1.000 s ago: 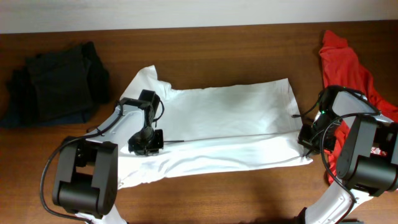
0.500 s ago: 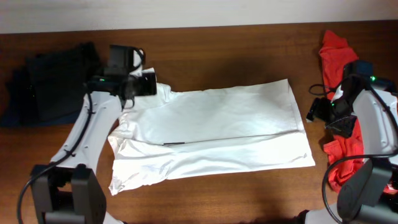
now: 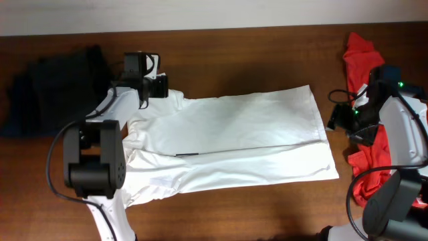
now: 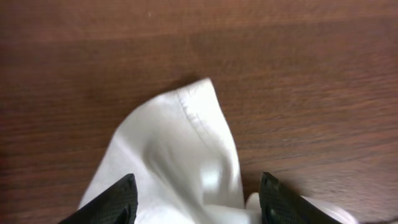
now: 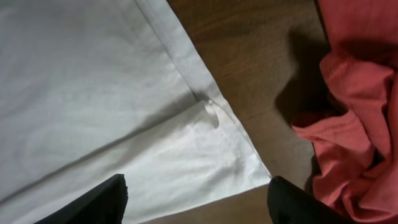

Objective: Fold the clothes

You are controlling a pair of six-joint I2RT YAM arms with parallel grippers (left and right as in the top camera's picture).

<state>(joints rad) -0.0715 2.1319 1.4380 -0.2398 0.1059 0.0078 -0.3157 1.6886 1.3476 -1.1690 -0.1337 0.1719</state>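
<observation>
White T-shirt [image 3: 234,134] flat on bench [image 3: 267,50], centre, fold line running lengthwise across it, sleeves left, hem right. Left jaws spread over the upper-left sleeve tip [image 4: 186,124], pinching nothing, stitched hem facing the camera. Right jaws spread, empty, above the hem corner at the shirt's right edge. Red T-shirt [image 3: 361,60] crumpled far right, near that hem, not touching. Dark clothes heap [image 3: 57,87] upper left. Print on either shirt can't be made out.

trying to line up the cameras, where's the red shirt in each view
Overhead: red T-shirt at the right edge, right of the white T-shirt.
Left wrist: not in it.
Right wrist: red T-shirt along the right side.
Shared landmark: the white T-shirt, seen in all three views.
</observation>
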